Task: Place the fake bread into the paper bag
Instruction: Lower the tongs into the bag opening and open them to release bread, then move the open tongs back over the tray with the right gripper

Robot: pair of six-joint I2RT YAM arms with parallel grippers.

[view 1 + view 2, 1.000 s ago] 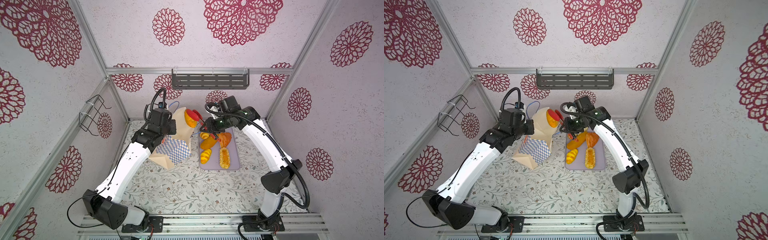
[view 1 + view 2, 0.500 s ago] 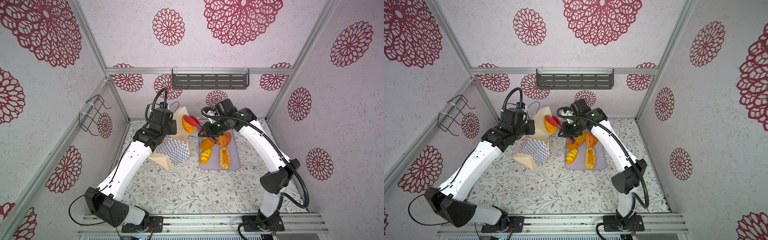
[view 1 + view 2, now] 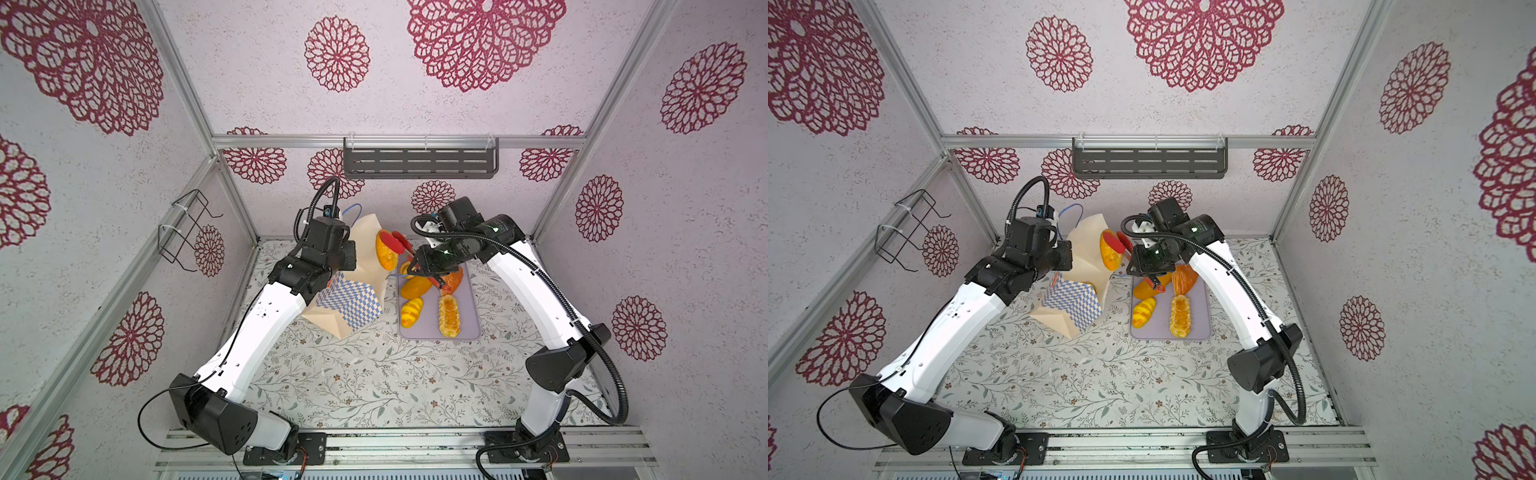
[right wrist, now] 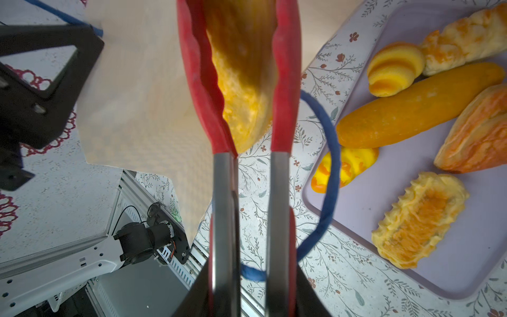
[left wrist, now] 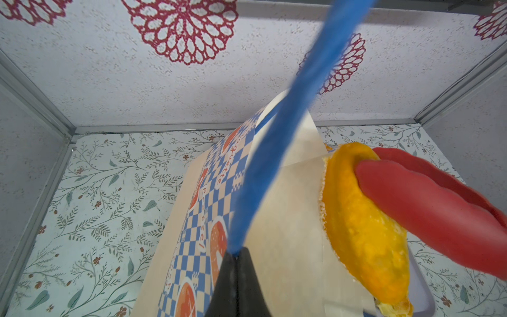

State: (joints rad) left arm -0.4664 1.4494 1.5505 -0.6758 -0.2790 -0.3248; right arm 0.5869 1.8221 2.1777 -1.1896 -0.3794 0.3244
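- In both top views, just below the frame's centre, the right gripper (image 3: 424, 266) is clamping the handles of the red tongs (image 3: 401, 243). The tongs are pinching one held loaf (image 3: 385, 252). The loaf's long axis is running up and down the picture, and the tongs are reaching it from the right.
- The paper bag (image 3: 353, 291) is leaning just left of that loaf, its cream mouth facing it. The loaf is probably sitting at the rim and not yet inside, though the steep angle is hiding the overlap. The right arm is the nearer one.
- In a top view, the remaining fake bread (image 3: 1180, 316) is lying on the lilac tray (image 3: 1202, 309), right of the bag on the floral tabletop (image 3: 1100, 386). Patterned walls are closing in on three sides.
- In the left wrist view, the left gripper (image 5: 236, 255) is pinching the blue cord handle (image 5: 274, 137) with its jaws fully closed, holding the bag up. The loaf (image 5: 362, 233) is pressing beside the cream paper.
- In the right wrist view, the tongs (image 4: 284, 82) are squeezing the loaf (image 4: 244, 90) across its width. The second cord handle (image 4: 330, 164) is dangling between the tongs and the tray.
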